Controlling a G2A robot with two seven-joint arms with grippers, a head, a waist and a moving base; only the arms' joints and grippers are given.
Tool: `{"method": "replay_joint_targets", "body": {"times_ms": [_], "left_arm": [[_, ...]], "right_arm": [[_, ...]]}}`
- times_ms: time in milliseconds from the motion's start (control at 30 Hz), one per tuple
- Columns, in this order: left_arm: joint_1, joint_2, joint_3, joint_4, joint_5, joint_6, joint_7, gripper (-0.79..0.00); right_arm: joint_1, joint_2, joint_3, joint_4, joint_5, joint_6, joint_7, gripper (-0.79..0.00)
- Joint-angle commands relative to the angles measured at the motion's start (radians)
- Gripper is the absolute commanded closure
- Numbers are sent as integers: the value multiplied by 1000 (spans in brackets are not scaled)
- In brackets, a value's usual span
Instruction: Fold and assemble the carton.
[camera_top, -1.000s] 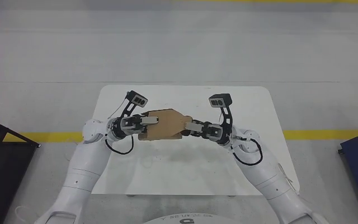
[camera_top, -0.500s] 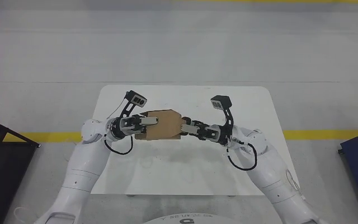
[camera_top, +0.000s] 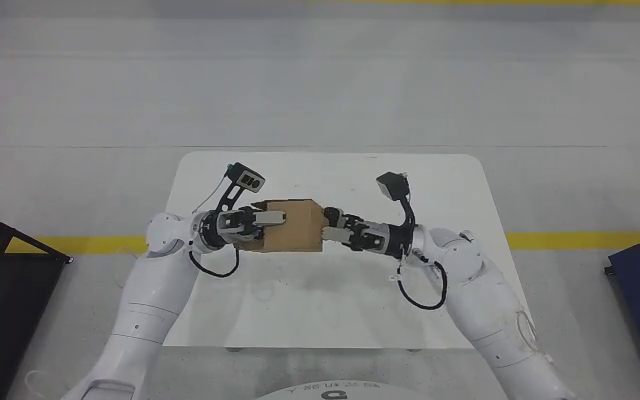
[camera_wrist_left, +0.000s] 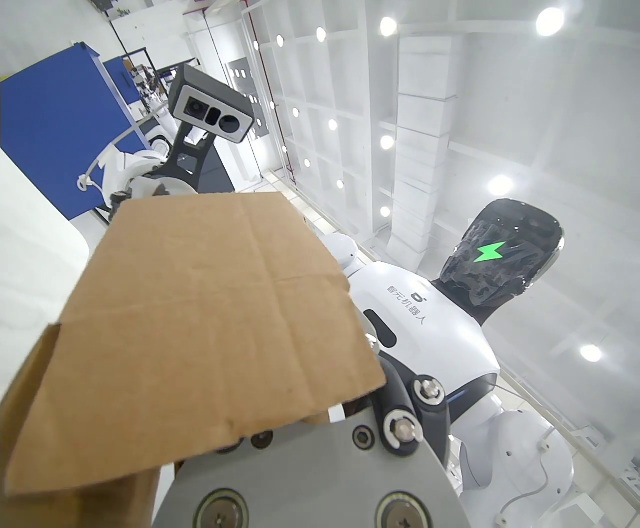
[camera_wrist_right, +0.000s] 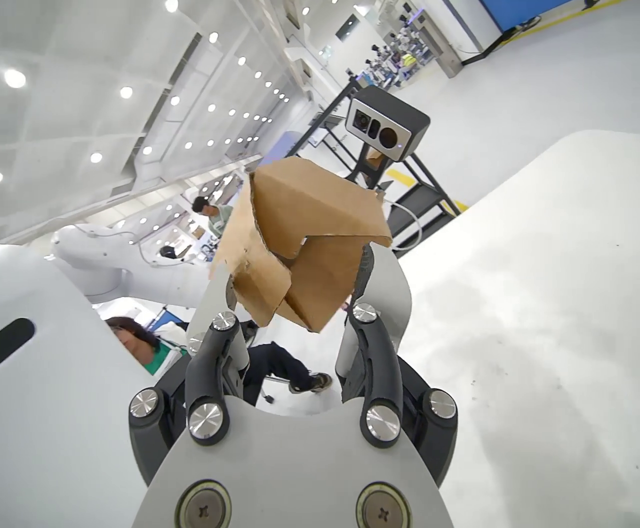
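the left arm (camera_top: 160, 270) lies to the left of the carton (camera_top: 293, 225), elbow bent outward and forearm pointing at the box's left end. the left gripper (camera_top: 267, 219) is closed on that end. in its wrist view a flat brown panel runs down into the claw and hides most of it.

the carton is a brown, partly folded box, held lengthwise between the two claws, with the white table (camera_top: 300, 300) beneath it and its middle roughly under the box.

at the carton's right end the right gripper (camera_top: 328, 232) is open around the end flaps (camera_wrist_right: 280, 280), which are bent inward and overlap. one finger (camera_wrist_right: 392, 290) lies against the outer side of the cardboard, while the other is partly behind a flap. the right arm (camera_top: 470, 275) extends away from the carton's right end, elbow bent outward, forearm angled back toward the box, mirroring the other arm.
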Motion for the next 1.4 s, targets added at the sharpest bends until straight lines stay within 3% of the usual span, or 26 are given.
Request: {"method": "replay_joint_targets", "body": {"times_ms": [0, 133, 667, 933, 1200, 1367], "left_arm": [[0, 0, 0, 0, 0, -1, 1, 0], [1, 0, 1, 0, 2, 0, 0, 0], [4, -1, 12, -6, 8, 2, -2, 0], [2, 5, 36, -6, 25, 4, -4, 0], [-4, 15, 53, -6, 22, 4, -4, 0], [-6, 20, 57, -6, 16, 4, -4, 0]], "right_arm": [[-10, 1, 3, -12, -33, 3, -25, -554], [-27, 5, 13, -29, -71, 6, -64, -696], [9, 12, -26, -4, -119, 79, -59, -723], [31, 14, -52, 11, -110, 90, -46, -671], [45, 17, -72, 16, -133, 99, -42, -542], [40, 21, -62, 12, -127, 89, -56, -563]]}}
